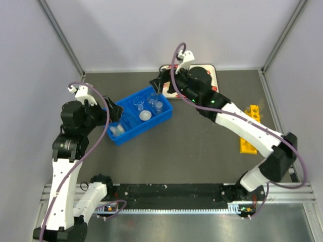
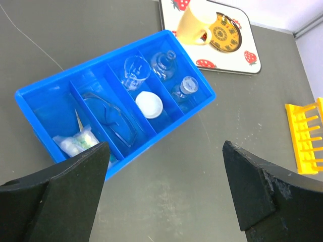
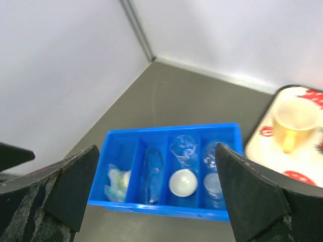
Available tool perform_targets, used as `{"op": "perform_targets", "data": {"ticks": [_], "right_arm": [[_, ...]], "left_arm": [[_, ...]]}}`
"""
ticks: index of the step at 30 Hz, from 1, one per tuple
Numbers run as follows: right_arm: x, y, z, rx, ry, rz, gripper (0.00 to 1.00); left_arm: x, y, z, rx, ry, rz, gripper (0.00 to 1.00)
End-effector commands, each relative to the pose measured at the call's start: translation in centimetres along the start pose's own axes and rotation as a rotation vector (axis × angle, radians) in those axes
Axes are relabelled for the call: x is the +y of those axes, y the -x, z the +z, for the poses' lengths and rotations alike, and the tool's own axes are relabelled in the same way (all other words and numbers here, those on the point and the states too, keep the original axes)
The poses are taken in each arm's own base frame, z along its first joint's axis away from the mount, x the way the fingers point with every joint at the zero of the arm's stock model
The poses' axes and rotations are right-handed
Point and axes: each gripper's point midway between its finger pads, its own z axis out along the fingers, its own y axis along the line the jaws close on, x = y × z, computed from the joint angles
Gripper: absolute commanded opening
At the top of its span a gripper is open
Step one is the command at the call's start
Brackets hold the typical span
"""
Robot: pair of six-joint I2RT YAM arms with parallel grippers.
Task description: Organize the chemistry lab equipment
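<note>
Both claws are released with nothing in them. The left gripper (image 2: 165,151) has its jaws spread wide and empty. The right gripper (image 3: 156,151) is the same, with a wide gap and nothing between the fingers.

The blue plastic four-compartment bin (image 2: 31,103) sits on the dark grey table (image 1: 202,151), angled, left of centre. In the top view the left gripper is at its near-left end and the right gripper hangs over its far-right corner. Neither one touches the bin.

Bin contents, starting from the left arm's end:
- 1st compartment: the white-and-teal packet (image 2: 78,143), crumpled, at the near end.
- 2nd: the blue-rimmed clear goggles (image 2: 113,118), lying lengthwise.
- 3rd: a small clear beaker (image 2: 135,70) standing upright at the far end, and the small white dome (image 2: 149,105) just beside it on the near side.
- 4th: a small clear flask-shaped vessel (image 2: 164,63) at the far end and a second clear vessel (image 2: 184,89) nearer. Both are upright.

I can't make out any thin tubes, as the glass is too faint.

Everything else is outside the bin. The white rectangular tray with strawberry print (image 2: 247,55) is just beyond the bin's far end. It carries the yellow mug (image 2: 194,25), and the round yellow patterned plate (image 2: 224,33) is beside the mug. The top view shows the right arm covering most of that tray. A yellow plastic slotted rack (image 2: 305,136) lies on the table at the right side, well apart from the bin.
</note>
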Motion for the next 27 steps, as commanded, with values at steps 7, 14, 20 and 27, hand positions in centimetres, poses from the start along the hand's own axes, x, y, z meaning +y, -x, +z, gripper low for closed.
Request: {"op": "perform_targets", "data": {"ticks": [7,14,20,27], "right_arm": [[-8.4,4.7,-10.6,-0.092,-0.501,-0.302,0.99],[-13.6,6.0,-15.1,-0.081,-0.837,-0.398,0.99],[-16.1,6.1,-16.6,-0.013,-1.013,-0.466,0.99],[-17.2,6.5,-16.8,0.045,-0.958,-0.298,0.99]], "left_arm": [[-0.6,4.4,4.3,-0.187,-0.072,0.141,0.99],[-0.6,6.7,7.2,-0.228,-0.05,0.138,0.99],[-0.6,9.0,9.2,-0.261,0.002,0.16,0.99],[-2.8,10.3,12.1,-0.286,0.076,0.275,0.99]]}}
